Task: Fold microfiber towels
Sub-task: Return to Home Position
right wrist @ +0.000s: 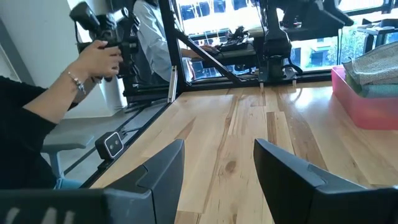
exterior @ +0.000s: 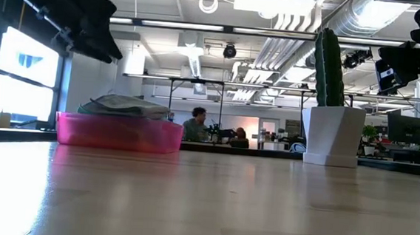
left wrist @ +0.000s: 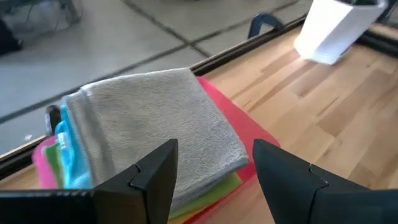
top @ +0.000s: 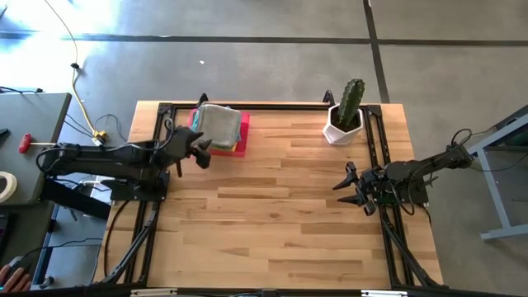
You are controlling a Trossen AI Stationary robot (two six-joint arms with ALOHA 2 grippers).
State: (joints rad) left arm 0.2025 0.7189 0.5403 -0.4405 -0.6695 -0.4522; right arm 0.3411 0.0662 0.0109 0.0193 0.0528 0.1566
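**Inspector:** Surface and surroundings?

**Assessor:** A light butcher-block wooden table [top: 289, 223] on a concrete workshop floor. Beyond one table edge, a person's hand [right wrist: 99, 57] holds a dark device.

**Inspector:** Location of the towels?

**Assessor:** The folded microfiber towels [top: 219, 124] are stacked in the pink rectangular plastic tray [top: 242, 145] at the table's far edge, left of centre. The grey towel [left wrist: 155, 130] lies on top. A light blue towel [left wrist: 67, 149] shows beneath it, with green and yellow edges lower down.

**Inspector:** Grippers?

**Assessor:** The left gripper [top: 203, 153] hangs just beside the tray's near side, fingers spread, grasping nothing. The right gripper [top: 346, 186] is well apart, over the table's right side, likewise released and empty.

**Inspector:** Other items?

**Assessor:** A green cactus [top: 353, 95] in a white faceted pot [top: 340, 130] stands at the far edge, right of the tray.
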